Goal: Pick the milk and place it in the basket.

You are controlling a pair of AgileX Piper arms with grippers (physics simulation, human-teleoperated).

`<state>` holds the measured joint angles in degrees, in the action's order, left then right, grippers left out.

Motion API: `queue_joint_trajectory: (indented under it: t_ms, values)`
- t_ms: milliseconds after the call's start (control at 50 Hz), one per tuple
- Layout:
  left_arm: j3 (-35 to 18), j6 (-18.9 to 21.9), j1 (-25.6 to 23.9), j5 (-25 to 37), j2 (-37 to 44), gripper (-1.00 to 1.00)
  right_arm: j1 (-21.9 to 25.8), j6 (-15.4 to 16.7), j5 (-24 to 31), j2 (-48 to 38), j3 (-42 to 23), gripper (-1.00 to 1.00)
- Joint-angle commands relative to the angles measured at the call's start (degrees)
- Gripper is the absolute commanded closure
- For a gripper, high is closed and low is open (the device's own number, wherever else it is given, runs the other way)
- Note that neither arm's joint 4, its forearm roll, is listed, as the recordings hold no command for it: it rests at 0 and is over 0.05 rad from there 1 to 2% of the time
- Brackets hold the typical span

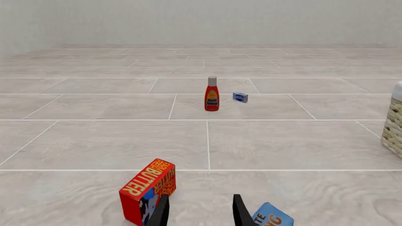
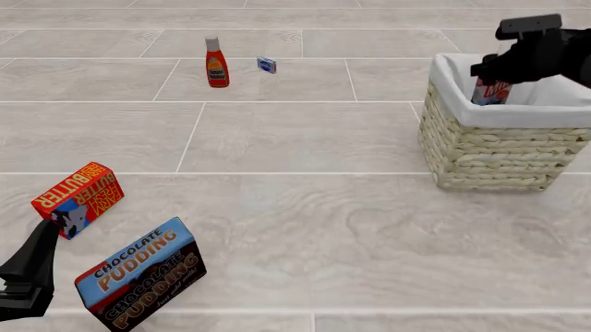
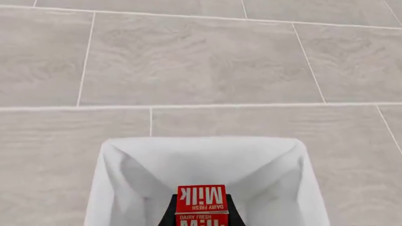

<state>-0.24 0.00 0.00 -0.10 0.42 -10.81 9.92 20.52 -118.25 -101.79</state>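
Red milk gripped in right claw above basket.

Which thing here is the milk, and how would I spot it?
Look for the big wicker basket with white lining on the right of the front view. Just above its opening, the right gripper holds a small red carton: the milk. It is the only item off the floor, with white "Milk" lettering, unlike the butter box and ketchup bottle far to the left.
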Motion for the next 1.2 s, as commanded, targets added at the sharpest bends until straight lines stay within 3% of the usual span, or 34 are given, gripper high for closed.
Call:
queue_joint_trajectory:
  t_ms: [20,620,640,1200]
  values:
    - [0.0,0.0,0.0,0.0,0.0,-1.0,-0.28,-1.13,-0.46,-0.23,-0.89,1.0]
    - [0.0,0.0,0.0,0.0,0.0,-1.0,-0.51,-1.06,-0.16,-1.5,-1.2,1.0]
    - [0.0,0.0,0.0,0.0,0.0,-1.0,-0.65,-0.91,-0.04,-1.56,-1.32,-1.0]
    - [0.0,0.0,0.0,0.0,0.0,-1.0,-0.44,-0.68,-0.59,3.95,0.36,-1.0]
